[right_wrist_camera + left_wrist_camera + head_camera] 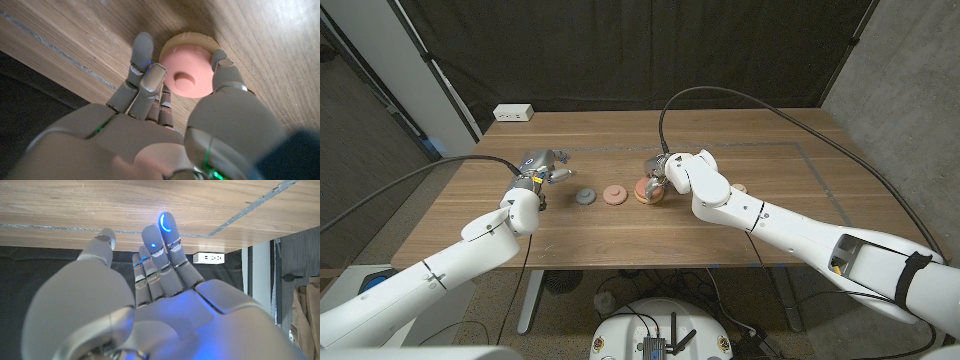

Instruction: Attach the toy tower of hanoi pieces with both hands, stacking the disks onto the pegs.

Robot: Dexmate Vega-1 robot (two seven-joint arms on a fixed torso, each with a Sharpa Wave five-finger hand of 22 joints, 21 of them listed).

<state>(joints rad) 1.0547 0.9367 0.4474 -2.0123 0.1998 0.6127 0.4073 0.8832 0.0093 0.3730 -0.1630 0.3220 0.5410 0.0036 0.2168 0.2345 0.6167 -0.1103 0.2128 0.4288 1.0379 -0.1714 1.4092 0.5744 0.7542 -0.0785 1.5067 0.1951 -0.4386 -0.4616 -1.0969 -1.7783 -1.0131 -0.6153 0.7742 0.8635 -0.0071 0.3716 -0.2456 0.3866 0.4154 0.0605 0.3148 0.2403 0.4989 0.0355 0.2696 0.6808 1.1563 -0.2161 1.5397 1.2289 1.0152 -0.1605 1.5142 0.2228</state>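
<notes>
- Pink disk is sitting on top of a tan disk, stacked on the wooden table near its middle.
- Right hand is reaching over that stack, thumb on one side of the pink disk and fingers on the other, touching its rim; looks like it's gripping it.
- In the head view the stack is showing just beside the right hand.
- Smaller pink disk and grey disk are lying in a row to the left of the stack, each apart from the next.
- Left hand is hovering left of the grey disk, holding nothing.
- Left wrist view: left-hand fingers are extending straight and close together, thumb slightly apart.
- White power strip is sitting at the table's far left edge.
</notes>
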